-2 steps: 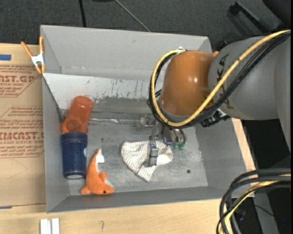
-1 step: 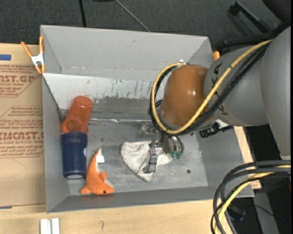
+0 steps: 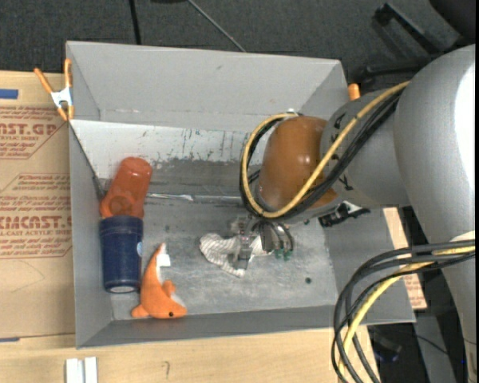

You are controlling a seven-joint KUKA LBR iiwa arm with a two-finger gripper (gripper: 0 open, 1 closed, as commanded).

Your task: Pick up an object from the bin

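Observation:
My gripper (image 3: 247,248) is low in the middle of the bin, its fingers down on a crumpled white cloth-like thing (image 3: 218,251) that lies on the bin floor. The fingers touch the cloth's right end; whether they pinch it I cannot make out. To the left lies an orange toy fish (image 3: 158,292), near the front wall.
Along the left wall a dark blue cylinder (image 3: 121,254) lies below an orange bottle-shaped thing (image 3: 126,187). The arm with its orange cover and yellow-black cables hangs over the bin's right half. A small green bit (image 3: 287,254) shows by the gripper.

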